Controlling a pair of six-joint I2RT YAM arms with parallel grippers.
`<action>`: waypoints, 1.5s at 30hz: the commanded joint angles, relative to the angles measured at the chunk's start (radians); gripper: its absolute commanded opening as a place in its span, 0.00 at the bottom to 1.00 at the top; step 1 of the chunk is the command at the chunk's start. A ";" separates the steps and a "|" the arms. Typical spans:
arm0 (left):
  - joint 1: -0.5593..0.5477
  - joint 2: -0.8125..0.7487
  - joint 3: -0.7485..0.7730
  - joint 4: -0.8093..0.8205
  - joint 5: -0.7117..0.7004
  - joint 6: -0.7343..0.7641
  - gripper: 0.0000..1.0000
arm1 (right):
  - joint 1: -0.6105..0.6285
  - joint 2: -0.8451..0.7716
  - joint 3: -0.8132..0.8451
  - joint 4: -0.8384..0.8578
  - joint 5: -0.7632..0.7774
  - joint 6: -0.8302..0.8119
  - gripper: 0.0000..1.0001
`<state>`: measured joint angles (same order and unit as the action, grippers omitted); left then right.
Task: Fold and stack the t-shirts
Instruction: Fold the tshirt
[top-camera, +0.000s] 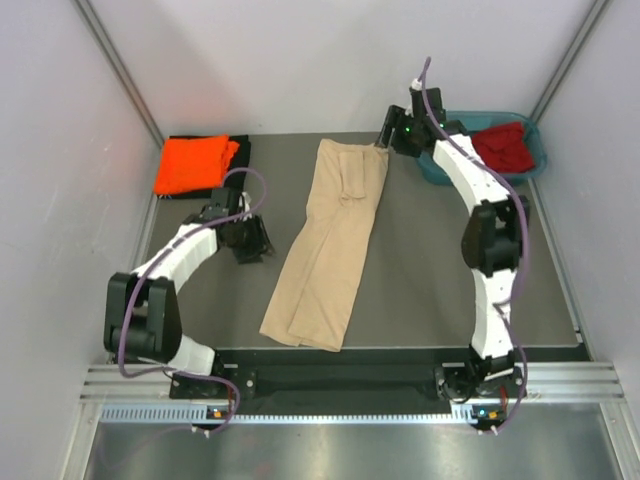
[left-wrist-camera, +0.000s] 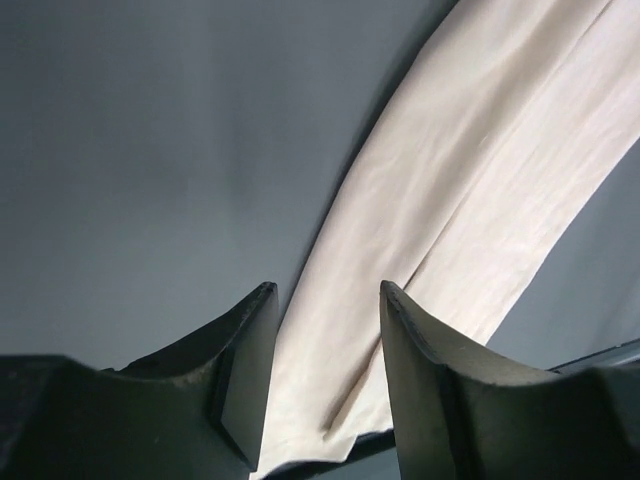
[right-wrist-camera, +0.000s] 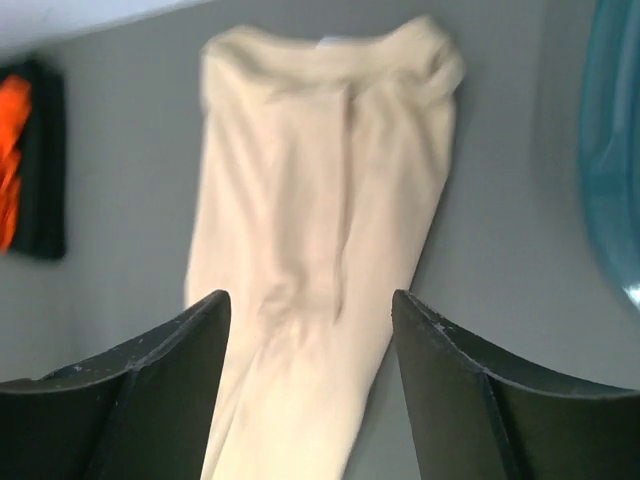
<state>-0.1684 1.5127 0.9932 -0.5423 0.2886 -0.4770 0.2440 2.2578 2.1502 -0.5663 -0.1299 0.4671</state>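
The beige t-shirt (top-camera: 330, 245) lies folded into a long strip down the middle of the desk (top-camera: 420, 270); the left end effector (top-camera: 252, 242) hovers just beside its left edge, fingers apart, gripping nothing; the right end effector (top-camera: 385, 135) hangs at the strip's far end, fingers spread wide, empty too. Far left, the orange t-shirt (top-camera: 193, 163) sits folded on the black t-shirt (top-camera: 240, 150); far right, the dark red t-shirt (top-camera: 503, 147) lies in the teal tub (top-camera: 490, 116).

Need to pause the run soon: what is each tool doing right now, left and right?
Left tool: open, holding nothing.
Right tool: open, holding nothing.
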 joint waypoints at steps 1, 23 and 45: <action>0.009 -0.089 -0.096 -0.079 -0.026 -0.035 0.50 | 0.084 -0.246 -0.169 -0.115 -0.004 -0.056 0.66; 0.015 -0.316 -0.444 -0.102 0.079 -0.252 0.45 | 0.827 -0.922 -1.564 0.638 -0.034 0.751 0.58; 0.015 -0.361 -0.531 -0.182 0.060 -0.331 0.42 | 0.861 -0.893 -1.730 0.807 0.016 0.924 0.48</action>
<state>-0.1577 1.1828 0.4786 -0.6685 0.3840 -0.7921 1.0893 1.3815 0.4187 0.2070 -0.1322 1.3838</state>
